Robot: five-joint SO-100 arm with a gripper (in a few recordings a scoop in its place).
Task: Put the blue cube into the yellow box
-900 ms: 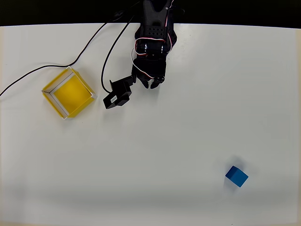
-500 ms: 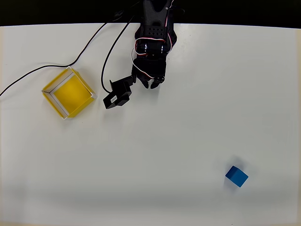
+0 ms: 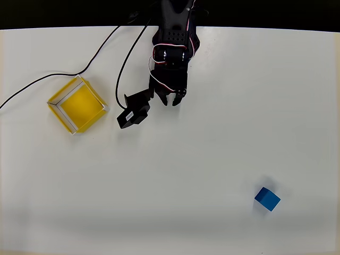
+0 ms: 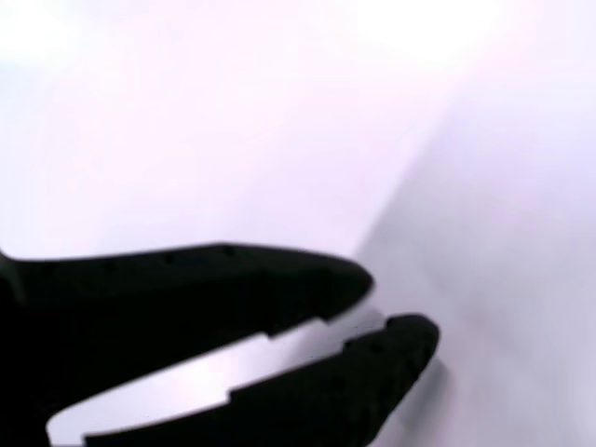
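Observation:
The blue cube (image 3: 267, 198) lies alone on the white table at the lower right of the overhead view. Far from it, at the left, stands the yellow box (image 3: 64, 90), open-topped and with nothing in it. My black gripper (image 3: 170, 101) hangs near the table's top edge, between the two and well away from both. In the wrist view the gripper (image 4: 396, 312) has its two dark fingers a small gap apart, and only white table shows between them.
The wrist camera module (image 3: 133, 109) sticks out to the left of the gripper. Black cables (image 3: 95, 56) run from the arm across the table's upper left, passing above the box. The table's dark far edge (image 3: 265, 13) lies along the top.
The gripper has shifted slightly down the picture and its fingers have parted a little. The cube and the box have not moved.

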